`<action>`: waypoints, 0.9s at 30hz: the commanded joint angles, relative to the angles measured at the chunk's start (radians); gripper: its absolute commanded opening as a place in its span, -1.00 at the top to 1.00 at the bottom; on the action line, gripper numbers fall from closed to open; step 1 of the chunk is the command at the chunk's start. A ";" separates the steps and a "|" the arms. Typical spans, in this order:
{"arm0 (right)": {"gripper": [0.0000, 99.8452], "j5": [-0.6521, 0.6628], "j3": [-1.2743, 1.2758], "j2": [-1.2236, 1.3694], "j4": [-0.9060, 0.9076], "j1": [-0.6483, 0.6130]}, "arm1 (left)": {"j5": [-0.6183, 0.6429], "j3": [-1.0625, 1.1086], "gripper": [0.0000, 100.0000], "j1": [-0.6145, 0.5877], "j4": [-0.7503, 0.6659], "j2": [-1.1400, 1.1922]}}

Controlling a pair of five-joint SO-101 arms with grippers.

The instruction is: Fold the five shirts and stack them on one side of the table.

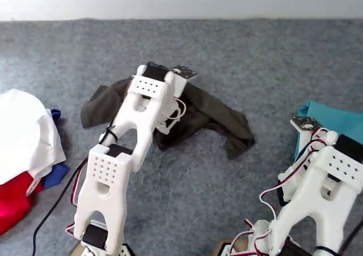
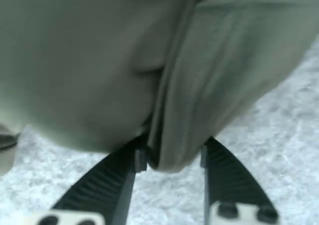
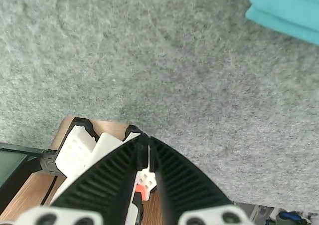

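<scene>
A dark olive shirt [image 1: 215, 115] lies crumpled at the middle of the grey felt table. My left gripper [image 2: 169, 157] is down on its middle, part open around a fold of the olive shirt [image 2: 199, 85]; in the high view the left gripper [image 1: 161, 80] covers part of the cloth. A folded teal shirt [image 1: 334, 122] lies at the right edge, also seen as teal shirt [image 3: 286, 8]. My right gripper [image 3: 148, 150] is shut on nothing, held above bare felt by that shirt. White, blue and red shirts [image 1: 22, 137] are piled at the left edge.
The right arm's base [image 3: 84, 150] and the table's wooden front edge sit below the right gripper. Cables run along both arms near the front. Grey felt [image 1: 238, 46] stretches behind the olive shirt to the white wall.
</scene>
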 commanded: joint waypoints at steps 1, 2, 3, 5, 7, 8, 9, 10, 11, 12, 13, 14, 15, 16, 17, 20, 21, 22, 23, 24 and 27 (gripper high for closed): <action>0.98 -0.006 -0.003 -0.025 0.033 -0.007 | -0.005 -0.038 0.65 0.038 0.014 -0.012; 0.98 -0.008 -0.003 -0.025 0.033 -0.007 | -0.003 -0.038 0.65 0.044 0.014 -0.012; 0.98 -0.008 -0.003 -0.025 0.033 -0.007 | -0.003 -0.039 0.65 0.051 0.014 -0.014; 0.98 -0.008 -0.003 -0.025 0.033 -0.007 | -0.003 -0.039 0.65 0.058 0.014 -0.014; 0.98 -0.008 -0.003 -0.025 0.033 -0.007 | -0.003 -0.039 0.65 0.058 0.014 -0.014; 0.98 -0.008 -0.003 -0.025 0.033 -0.007 | -0.003 -0.039 0.65 0.057 0.014 -0.012; 0.98 -0.008 -0.003 -0.025 0.033 -0.007 | -0.003 -0.039 0.65 0.054 0.014 -0.009; 0.98 -0.008 -0.003 -0.025 0.033 -0.007 | -0.003 -0.039 0.65 0.051 0.012 -0.006; 0.98 -0.008 -0.003 -0.025 0.033 -0.007 | -0.003 -0.035 0.65 0.051 0.009 -0.005; 0.98 -0.008 -0.003 -0.025 0.033 -0.007 | -0.003 -0.033 0.67 0.049 0.008 -0.005; 0.98 -0.008 -0.003 -0.025 0.033 -0.007 | -0.003 -0.033 0.69 0.049 0.008 -0.005; 0.98 -0.008 -0.003 -0.025 0.033 -0.007 | -0.003 -0.036 0.73 0.051 0.008 -0.005; 0.98 -0.008 -0.003 -0.025 0.033 -0.007 | -0.003 -0.038 0.78 0.054 0.008 -0.005; 0.98 -0.008 -0.003 -0.025 0.033 -0.007 | -0.003 -0.038 0.82 0.055 0.009 -0.008; 0.98 -0.008 -0.003 -0.025 0.033 -0.007 | -0.003 -0.039 0.85 0.057 0.009 -0.011; 0.98 -0.006 -0.003 -0.025 0.031 -0.007 | -0.003 -0.039 0.90 0.058 0.014 -0.014; 0.98 -0.006 -0.003 -0.025 0.031 -0.007 | -0.003 -0.039 0.90 0.057 0.014 -0.014; 0.98 -0.005 -0.003 -0.025 0.031 -0.008 | -0.003 -0.039 0.91 0.054 0.018 -0.014; 0.98 -0.005 -0.003 -0.025 0.031 -0.008 | -0.003 -0.039 0.91 0.052 0.020 -0.014; 0.98 -0.003 -0.003 -0.025 0.031 -0.008 | -0.003 -0.039 0.91 0.052 0.021 -0.014; 0.98 -0.003 -0.003 -0.025 0.031 -0.008 | -0.003 -0.041 0.91 0.051 0.021 -0.015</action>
